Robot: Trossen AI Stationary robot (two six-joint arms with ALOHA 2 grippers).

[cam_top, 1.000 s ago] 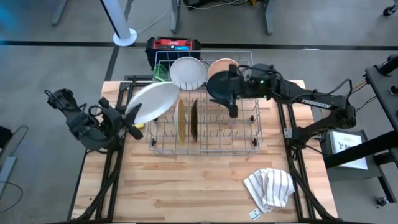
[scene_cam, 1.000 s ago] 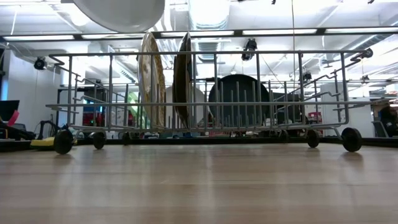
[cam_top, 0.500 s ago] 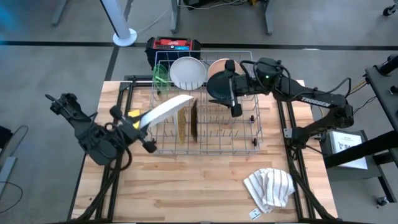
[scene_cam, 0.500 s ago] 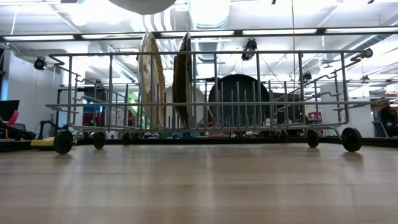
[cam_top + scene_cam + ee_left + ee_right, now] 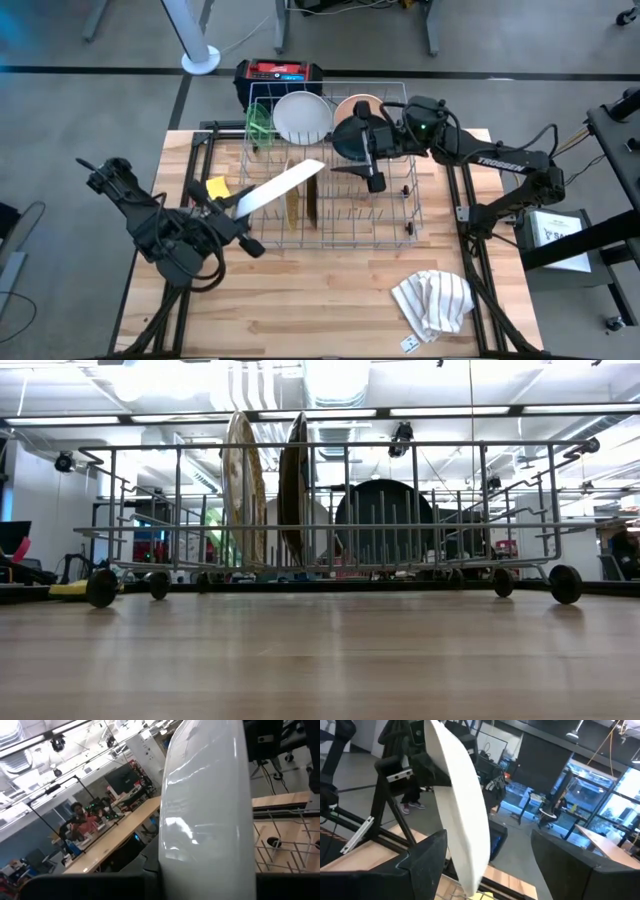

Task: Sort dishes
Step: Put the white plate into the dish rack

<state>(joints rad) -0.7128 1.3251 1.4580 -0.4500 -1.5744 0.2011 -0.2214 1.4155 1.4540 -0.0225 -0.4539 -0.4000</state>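
**Large white plate hanging over the rack in the left gripper**

The left gripper [image 5: 232,212] is clamping the rim of the large white plate [image 5: 279,187], holding it tilted edge-up above the left part of the wire dish rack [image 5: 405,228], with the plate's free end reaching over the speckled tan plate [image 5: 291,201]. That plate and the brown plate [image 5: 312,196] beside it are standing upright in the rack's tines. In the left wrist view the white plate [image 5: 205,805] is filling the middle of the picture.

The right gripper [image 5: 373,160] is hovering over the rack's rear right part with its fingers [image 5: 420,862] spread wide apart, gripping nothing, just beside the black plate [image 5: 347,139]. Along the rack's back row, the lime-green dish [image 5: 260,119], the white bowl [image 5: 301,116] and the peach bowl [image 5: 353,103] are sitting side by side. A yellow sponge [image 5: 216,187] is lying on the wooden table [image 5: 320,300] left of the rack, and a crumpled white cloth [image 5: 432,301] is lying near the table's front right.
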